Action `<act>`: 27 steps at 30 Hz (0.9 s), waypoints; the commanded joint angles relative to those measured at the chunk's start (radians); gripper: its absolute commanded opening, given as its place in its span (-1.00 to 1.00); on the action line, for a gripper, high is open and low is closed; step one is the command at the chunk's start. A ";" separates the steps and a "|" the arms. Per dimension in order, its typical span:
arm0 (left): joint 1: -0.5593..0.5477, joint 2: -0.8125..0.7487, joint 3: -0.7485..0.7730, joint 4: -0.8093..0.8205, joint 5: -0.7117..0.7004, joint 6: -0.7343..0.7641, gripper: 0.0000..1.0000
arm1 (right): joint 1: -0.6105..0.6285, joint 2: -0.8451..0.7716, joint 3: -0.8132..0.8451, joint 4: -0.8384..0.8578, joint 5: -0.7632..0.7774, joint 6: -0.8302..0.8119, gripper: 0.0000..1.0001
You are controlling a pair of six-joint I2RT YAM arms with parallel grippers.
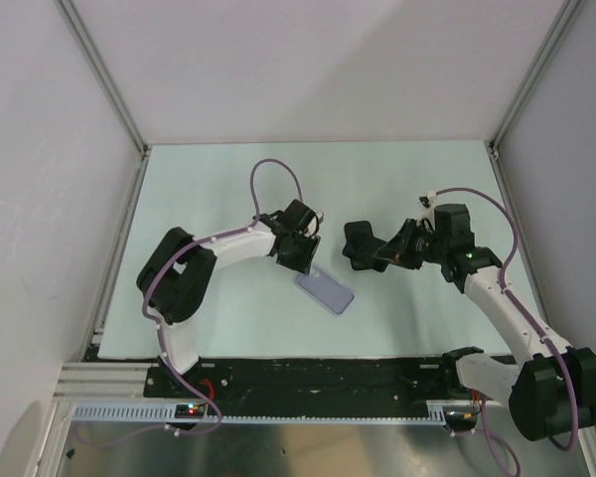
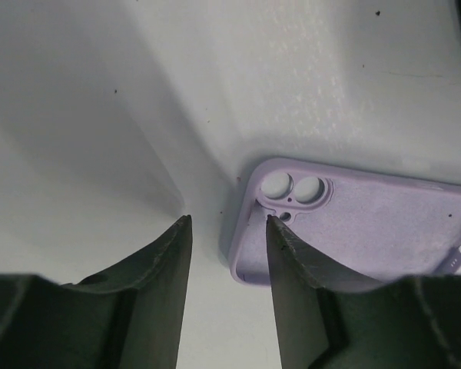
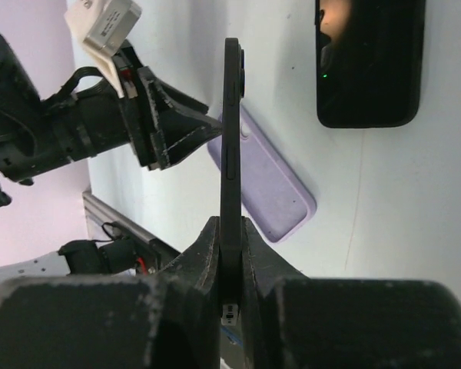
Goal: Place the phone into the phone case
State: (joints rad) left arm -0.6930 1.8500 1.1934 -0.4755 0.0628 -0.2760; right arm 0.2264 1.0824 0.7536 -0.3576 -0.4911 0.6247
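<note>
Right claw (image 3: 230,231) clenches the phone (image 3: 231,115) edge-on; left claw (image 2: 227,223) gapes beside the phone case (image 2: 369,231).

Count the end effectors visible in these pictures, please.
2. The left end effector is open at the camera end of the purple phone case; the right end effector, to its right, is shut on the phone, held edge-on. None seems hidden.

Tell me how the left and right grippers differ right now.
The left gripper is open, holding nothing; the right gripper is shut on a thin black phone. The left gripper sits low over the table beside the camera-hole corner of the purple case; the right gripper holds the phone on edge, above the table. Both are dark and two-fingered.
</note>
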 commanded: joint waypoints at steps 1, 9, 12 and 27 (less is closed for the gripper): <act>-0.029 0.026 0.050 -0.013 -0.052 0.038 -0.10 | -0.020 0.009 0.012 0.092 -0.126 0.044 -1.00; -0.046 -0.005 0.007 -0.030 -0.199 -0.111 -0.95 | -0.023 0.047 0.011 0.126 -0.185 0.073 -1.00; -0.046 -0.054 -0.041 -0.049 -0.256 -0.182 -0.99 | -0.021 0.072 0.012 0.147 -0.214 0.083 -1.00; -0.027 -0.274 -0.292 -0.069 -0.324 -0.360 -0.99 | 0.145 0.376 0.009 0.468 -0.376 0.221 -1.00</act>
State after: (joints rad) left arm -0.7368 1.6337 0.9302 -0.5270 -0.2241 -0.5812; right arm 0.3233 1.4101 0.7528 -0.0669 -0.7769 0.7731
